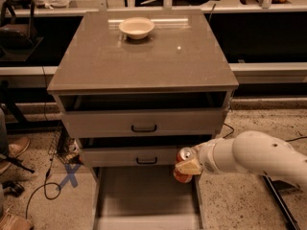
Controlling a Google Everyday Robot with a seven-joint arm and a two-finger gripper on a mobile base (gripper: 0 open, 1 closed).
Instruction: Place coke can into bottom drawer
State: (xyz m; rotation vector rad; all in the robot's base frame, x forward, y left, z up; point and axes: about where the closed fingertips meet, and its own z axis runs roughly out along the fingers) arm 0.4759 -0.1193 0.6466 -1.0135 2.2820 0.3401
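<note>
White bowl [136, 28] on cabinet top [144, 68]; gripper [187, 168] with coke can [184, 155] above bottom drawer [144, 195]

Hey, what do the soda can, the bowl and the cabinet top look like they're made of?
The coke can, held in the gripper over the right edge of the bottom drawer, looks like thin metal: silver top, glossy red side. The bowl, pale and smooth, could be ceramic or plastic. The cabinet top seems polished laminate or stone; it mirrors lights.

So the gripper [188, 168] has the coke can [184, 154] clamped, right over the right rail of the pulled-out bottom drawer [144, 195]. A white bowl [136, 28] sits near the cabinet top's [144, 63] back edge.
</note>
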